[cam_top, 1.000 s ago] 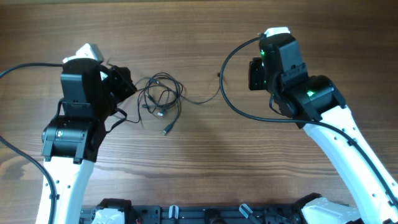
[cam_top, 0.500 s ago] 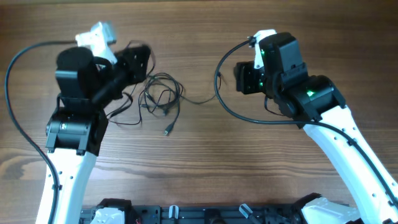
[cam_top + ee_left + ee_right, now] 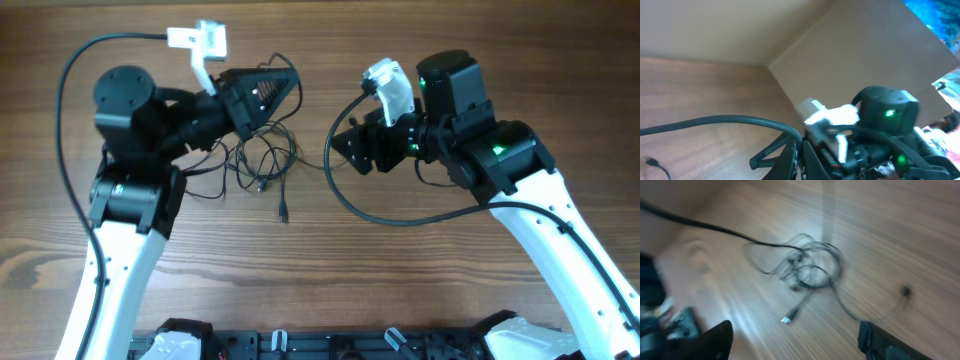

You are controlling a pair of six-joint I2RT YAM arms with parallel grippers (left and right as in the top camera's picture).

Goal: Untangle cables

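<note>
The cables point(image 3: 262, 155) are thin black cords in a loose tangle on the wooden table between the arms. One plug point(image 3: 283, 214) trails toward the front. My left gripper point(image 3: 282, 88) is raised above the tangle's far side, shut on a strand that rises to it. In the left wrist view its fingers point(image 3: 812, 162) are pressed together. My right gripper point(image 3: 352, 152) is just right of the tangle, open and empty. The blurred right wrist view shows the tangle point(image 3: 810, 270) and a plug point(image 3: 790, 318) ahead of the wide-apart fingertips point(image 3: 715, 341).
The right arm's thick black cable point(image 3: 380, 215) loops over the table below its gripper. The left arm's cable point(image 3: 70, 90) arcs at the far left. A small plug point(image 3: 650, 161) lies on the wood. A brown wall panel point(image 3: 860, 45) stands behind the table.
My left gripper shut, then rose and swung right, lifting a strand and dragging the tangle and its plug slightly. My right gripper opened wide and turned left toward the tangle.
</note>
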